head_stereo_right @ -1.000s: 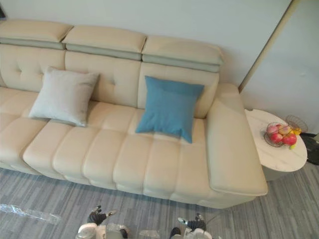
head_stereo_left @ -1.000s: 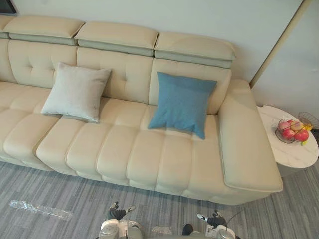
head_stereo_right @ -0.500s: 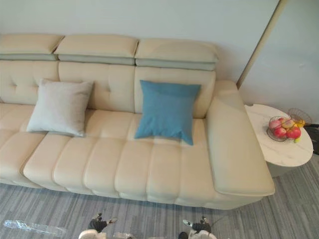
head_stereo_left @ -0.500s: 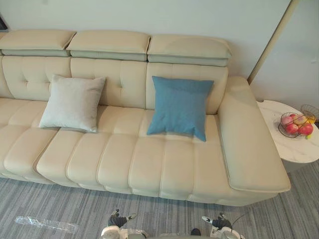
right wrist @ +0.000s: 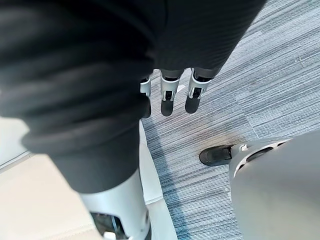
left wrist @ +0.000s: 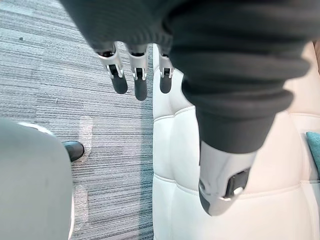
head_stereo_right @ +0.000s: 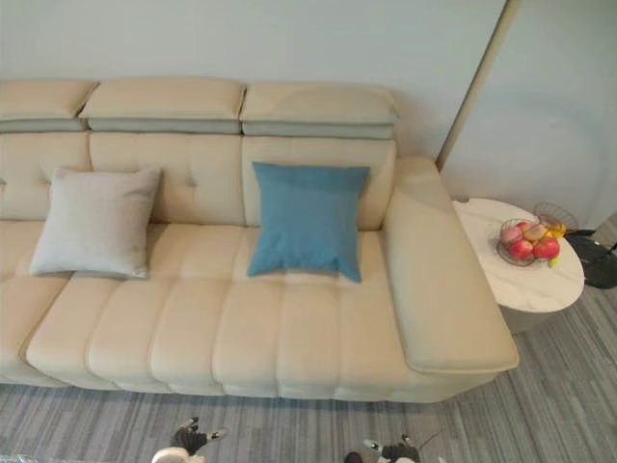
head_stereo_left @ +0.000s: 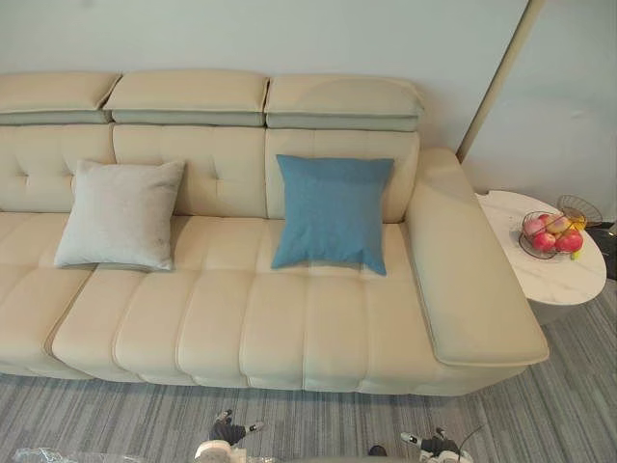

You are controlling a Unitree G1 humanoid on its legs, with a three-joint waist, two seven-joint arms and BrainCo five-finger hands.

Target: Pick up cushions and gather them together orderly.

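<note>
My left hand (left wrist: pixel 136 80) hangs low over the grey carpet (head_stereo_left: pixel 116 424) by the sofa's near edge. Its fingers are straight and relaxed, and it holds nothing. My right hand (right wrist: pixel 170 97) hangs the same way, loose and empty, over the carpet beside the sofa front.

Both cushions are on the cream sofa (head_stereo_left: pixel 289 318), well apart from my hands, with the deep seat between. The blue cushion (head_stereo_left: pixel 333 212) leans on the backrest (head_stereo_left: pixel 231 164) at the right, near the armrest (head_stereo_left: pixel 472 280). The light grey cushion (head_stereo_left: pixel 118 214) leans on the backrest further left, with bare seat between the two.

Right of the armrest stands a round white side table (head_stereo_left: pixel 564 275) carrying a bowl of fruit (head_stereo_left: pixel 549 234).
</note>
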